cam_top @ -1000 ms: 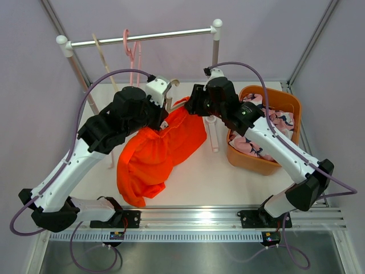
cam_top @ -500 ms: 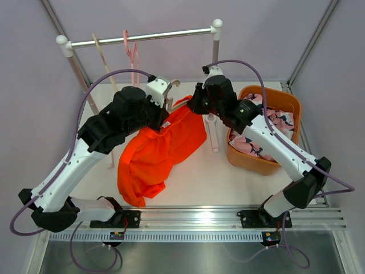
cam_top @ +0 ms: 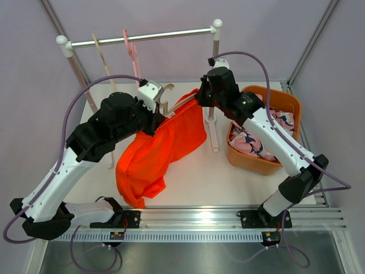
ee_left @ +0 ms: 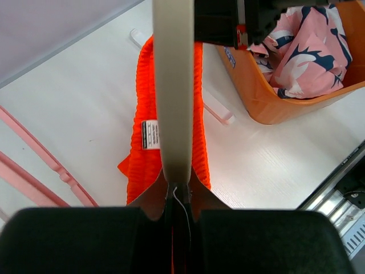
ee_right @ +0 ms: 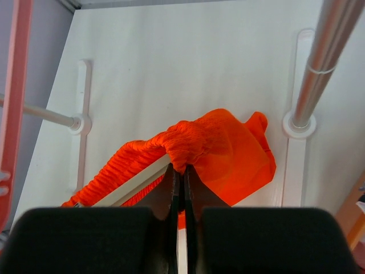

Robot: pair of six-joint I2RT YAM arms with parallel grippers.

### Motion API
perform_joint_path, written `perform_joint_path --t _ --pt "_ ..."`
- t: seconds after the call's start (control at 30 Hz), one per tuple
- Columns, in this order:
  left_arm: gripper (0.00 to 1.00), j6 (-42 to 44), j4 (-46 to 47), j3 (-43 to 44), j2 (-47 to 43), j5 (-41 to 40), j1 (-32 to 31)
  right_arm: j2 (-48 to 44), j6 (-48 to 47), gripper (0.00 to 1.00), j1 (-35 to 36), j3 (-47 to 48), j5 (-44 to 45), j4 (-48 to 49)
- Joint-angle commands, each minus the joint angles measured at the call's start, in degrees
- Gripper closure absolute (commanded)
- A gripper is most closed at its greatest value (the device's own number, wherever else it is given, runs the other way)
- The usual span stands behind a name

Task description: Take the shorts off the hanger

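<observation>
Our left gripper (ee_left: 174, 194) is clamped tight on the hanger (ee_left: 174, 85). Our right gripper (ee_right: 181, 171) pinches the waistband of the orange shorts (cam_top: 162, 151), which hang from that hanger over the table (cam_top: 191, 180).

On my top feed a white garment rack (cam_top: 142, 37) stands at the far side of the white table (cam_top: 228, 177), its metal rail running left to right between two posts. A pink hanger (cam_top: 132, 54) and a pale wooden hanger (cam_top: 104, 60) hang from the rail, both towards its left end (the wooden one sits tilted). An orange plastic basket (cam_top: 254, 162) stands at the table's right side, just beside the rack's right post. A metal track (cam_top: 194, 220) runs along the near edge.
</observation>
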Motion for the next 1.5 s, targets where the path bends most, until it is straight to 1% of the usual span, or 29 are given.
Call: perform_joint_path --t 0.0,0.03,0.2,0.33,0.43,0.47,0.5,0.57,0.63,0.7,0.8,0.87,0.93,0.97,1.0,1.03,1.13,1.17,1.27,1.3,1.4,1.47 --pt "1.00 0.2 0.2 0.1 -4.6 5.6 -0.8 0.6 -1.5 1.00 -5.4 2.4 5.3 -0.3" --pt "1.00 0.2 0.1 0.1 -4.9 5.7 -0.8 0.6 -1.3 1.00 -7.1 2.3 4.9 -0.1" --pt "1.00 0.2 -0.2 0.0 -6.8 7.4 -0.9 1.1 -1.1 1.00 -10.8 2.2 2.7 -0.1" --pt "1.00 0.0 0.9 -0.3 -8.2 6.1 -0.9 1.2 -0.8 1.00 -11.8 0.8 1.0 0.6" --pt "1.00 -0.6 3.4 -1.4 -9.7 5.4 -0.9 0.3 0.3 1.00 -11.8 -2.2 -3.8 2.5" --pt "1.00 -0.9 4.1 -2.0 -10.1 5.2 -0.9 -0.2 0.6 1.00 -11.7 -3.2 -6.1 3.2" --pt "1.00 -1.1 5.7 -2.3 -10.3 5.0 -0.9 -0.9 0.8 1.00 -11.3 -4.2 -6.5 3.8" --pt "1.00 -1.7 7.6 -3.3 -11.3 4.3 -0.9 -1.8 1.0 1.00 -10.2 -7.0 -6.3 4.8" --pt "1.00 -2.3 10.1 -4.2 -11.8 3.9 -0.9 -3.5 0.9 1.00 -7.3 -9.6 -6.1 5.9" --pt "1.00 -2.5 11.8 -4.8 -12.0 4.4 -0.9 -4.6 0.7 1.00 -4.3 -11.4 -4.2 6.6" --pt "1.00 -2.8 12.7 -4.3 -11.7 6.8 -0.9 -4.0 0.8 1.00 -4.0 -12.6 -2.5 6.9" --pt "1.00 -3.3 13.4 -3.9 -11.7 6.8 -0.9 -3.4 -0.5 1.00 -4.0 -12.1 -0.7 4.9" --pt "1.00 -3.6 14.3 -4.5 -12.1 6.2 -0.9 -3.9 -0.7 1.00 -3.9 -12.6 -2.3 5.7" --pt "1.00 -3.9 15.8 -5.0 -12.3 5.2 -0.9 -4.9 -0.4 1.00 -3.7 -13.0 -5.2 6.3" --pt "1.00 -4.2 16.6 -5.6 -12.8 4.7 -0.9 -5.4 0.5 1.00 -3.2 -13.7 -6.0 7.4" --pt "1.00 -4.9 17.7 -6.7 -13.0 4.1 -0.9 -6.0 0.8 1.00 -2.3 -14.0 -6.2 7.8" --pt "1.00 -6.5 21.6 -9.1 -13.4 1.7 -0.9 -7.8 1.0 1.00 4.1 -13.7 -5.5 8.4" --pt "1.00 -6.9 23.5 -9.6 -13.4 0.2 -0.9 -8.3 0.9 1.00 8.3 -13.5 -4.6 8.4" --pt "1.00 -8.0 26.2 -11.0 -13.1 -3.0 -0.9 -9.1 0.1 1.00 15.1 -11.9 -1.8 8.3" --pt "1.00 -8.3 26.6 -11.3 -12.9 -3.4 -0.9 -9.2 -0.4 1.00 19.3 -11.4 -1.3 8.7" --pt "1.00 -8.6 27.9 -10.9 -11.9 -4.6 -0.9 -8.8 -1.4 1.00 25.2 -10.0 1.2 7.8" --pt "1.00 -8.7 27.5 -9.8 -10.9 -5.2 -0.9 -8.6 -1.7 1.00 26.0 -9.2 3.3 6.6"
